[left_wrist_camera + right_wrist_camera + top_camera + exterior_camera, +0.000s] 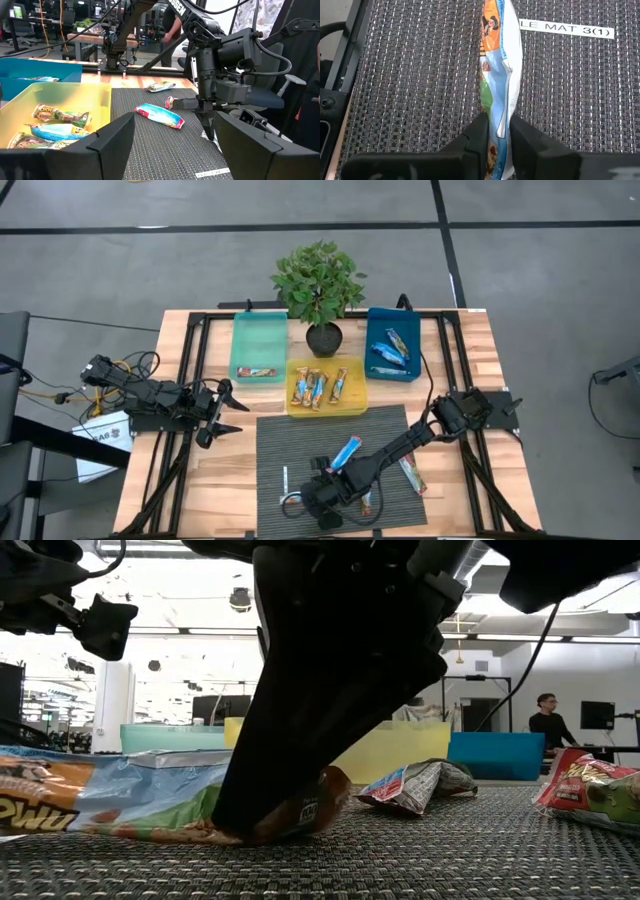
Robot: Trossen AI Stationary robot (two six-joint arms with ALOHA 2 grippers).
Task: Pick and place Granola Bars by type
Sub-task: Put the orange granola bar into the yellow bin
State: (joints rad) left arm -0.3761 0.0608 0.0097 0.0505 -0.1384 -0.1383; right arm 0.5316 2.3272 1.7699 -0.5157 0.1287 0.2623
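My right gripper (325,502) is down on the dark mat (300,440) near the table's front edge, shut on a multicoloured green-orange granola bar (501,65), which lies along the mat (120,795). Other bars lie loose on the mat: a blue one (346,452), a red-orange one (412,475) and one beside the right arm (368,500). My left gripper (225,412) waits open at the table's left side, holding nothing (175,150). My right gripper pinches the bar near one end, with a finger on each of its long sides (499,131). The fingers (290,740) slant down from above and lie across the bar. The bar's length stretches away from the fingers and rests on the mat.
Behind the mat stand a teal tray (258,330) with one bar, a yellow tray (325,408) with several multicoloured bars, and a blue tray (378,320) with blue bars. A potted plant (320,285) stands between them. A thin white label (284,478) lies on the mat.
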